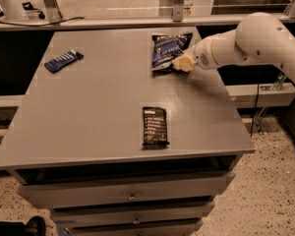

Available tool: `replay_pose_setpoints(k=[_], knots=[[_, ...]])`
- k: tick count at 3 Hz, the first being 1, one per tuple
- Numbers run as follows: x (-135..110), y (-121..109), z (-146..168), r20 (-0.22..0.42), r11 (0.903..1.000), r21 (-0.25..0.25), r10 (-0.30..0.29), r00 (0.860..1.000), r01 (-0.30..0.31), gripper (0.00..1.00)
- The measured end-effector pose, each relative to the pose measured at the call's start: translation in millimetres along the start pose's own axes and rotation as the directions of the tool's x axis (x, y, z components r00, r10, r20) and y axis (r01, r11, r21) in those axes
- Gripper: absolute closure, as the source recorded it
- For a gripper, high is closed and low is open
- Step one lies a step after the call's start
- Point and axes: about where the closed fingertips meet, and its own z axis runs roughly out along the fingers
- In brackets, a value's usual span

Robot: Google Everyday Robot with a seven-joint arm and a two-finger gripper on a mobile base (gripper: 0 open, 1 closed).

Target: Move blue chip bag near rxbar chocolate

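Observation:
The blue chip bag (pixel 168 51), dark blue with white lettering, lies on the grey table (pixel 98 107) at the back right. The gripper (pixel 181 63) comes in from the right on a white arm and sits at the bag's lower right edge, touching it. The rxbar chocolate (pixel 154 126), a flat black wrapper with white text lines, lies near the table's front edge, right of centre, well in front of the bag and gripper.
A small blue bar with white stripes (pixel 63 60) lies at the back left of the table. Drawers (pixel 132 195) run under the table's front edge. A rail and frame posts stand behind the table. The white arm (pixel 255 38) spans the right side.

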Motion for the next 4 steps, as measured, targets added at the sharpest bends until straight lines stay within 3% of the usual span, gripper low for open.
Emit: replay_pose_setpoints(k=[1,2,3,4], knots=[[-5.3,8.8,-13.6,0.035,0.9998,-0.017,-0.002,0.999,0.002,0.89],[-12.5,17.9,-40.3,0.060,0.9984,-0.046,-0.030,0.998,0.033,1.00],[-0.9,27.5,-71.7,0.034,0.9893,-0.097,-0.107,0.994,0.110,1.00],[34.8,37.9,-103.0,-0.030,0.9708,-0.179,-0.168,0.985,0.160,1.00]])
